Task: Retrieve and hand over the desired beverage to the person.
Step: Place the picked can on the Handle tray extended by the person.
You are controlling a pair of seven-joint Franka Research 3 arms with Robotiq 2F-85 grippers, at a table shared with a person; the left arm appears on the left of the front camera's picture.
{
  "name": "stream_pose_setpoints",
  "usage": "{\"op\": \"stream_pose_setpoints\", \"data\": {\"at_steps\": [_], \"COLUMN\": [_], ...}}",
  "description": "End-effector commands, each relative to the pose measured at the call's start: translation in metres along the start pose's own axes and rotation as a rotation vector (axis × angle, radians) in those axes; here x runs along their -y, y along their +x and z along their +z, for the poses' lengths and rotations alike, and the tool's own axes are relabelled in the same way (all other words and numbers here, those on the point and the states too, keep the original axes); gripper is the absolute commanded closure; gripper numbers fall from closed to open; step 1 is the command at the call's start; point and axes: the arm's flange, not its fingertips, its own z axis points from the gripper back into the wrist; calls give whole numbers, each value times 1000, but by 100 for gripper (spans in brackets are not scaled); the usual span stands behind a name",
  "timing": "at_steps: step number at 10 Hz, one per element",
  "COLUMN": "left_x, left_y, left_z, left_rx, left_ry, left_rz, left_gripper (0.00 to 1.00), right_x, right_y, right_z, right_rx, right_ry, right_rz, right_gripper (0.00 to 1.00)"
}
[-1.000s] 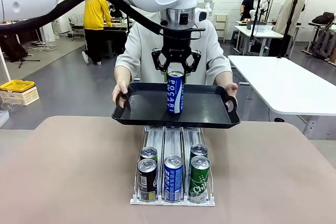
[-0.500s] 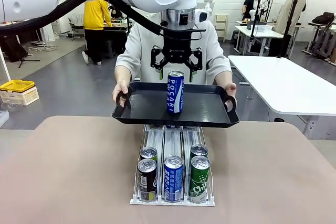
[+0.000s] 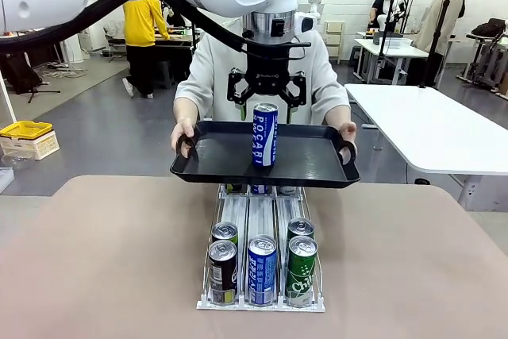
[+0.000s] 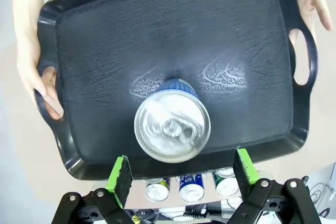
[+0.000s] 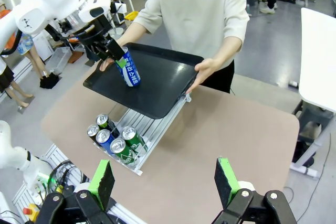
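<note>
A blue Pocari can (image 3: 264,134) stands upright on a black tray (image 3: 206,172) that the person (image 3: 210,61) in a light grey sweatshirt holds by both handles over the table's far edge. My left gripper (image 3: 266,107) hangs open at the can's top, its fingers apart from it. From the left wrist, the can's silver lid (image 4: 172,125) sits mid-tray (image 4: 105,51), ahead of the green pads (image 4: 121,174) of my gripper (image 4: 182,174). My right gripper (image 5: 165,182) stands open high over the table's near side, far from the can (image 5: 128,67).
A wire rack (image 3: 262,220) in the middle of the brown table holds several cans, among them black, blue and green ones (image 3: 302,269) in the front row. A white table (image 3: 429,125) stands at the right. Other people work far behind.
My left gripper has opened wider at the can's top. The can stays upright on the tray, which the person has lifted slightly.
</note>
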Motion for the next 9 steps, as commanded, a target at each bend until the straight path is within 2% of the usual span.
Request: {"op": "stream_pose_setpoints", "data": {"at_steps": [1, 4, 6, 7, 9], "left_x": [-16, -52, -90, -113, -148], "left_y": [-33, -132, -177, -200, -230], "left_z": [32, 82, 99, 103, 92], "left_rx": [-10, 36, 81, 54, 28], "left_ry": [-17, -28, -86, -141, -160], "left_rz": [-57, -133, -193, -255, -329], "left_gripper": [0, 0, 0, 0, 0], "right_x": [0, 0, 0, 0, 0], "right_y": [-1, -1, -1, -1, -1], "right_z": [-2, -2, -2, -2, -2], "right_rx": [-2, -2, -2, -2, -2], "right_ry": [15, 15, 15, 15, 15], "right_rz": [3, 3, 3, 3, 3], "right_gripper": [0, 0, 0, 0, 0]}}
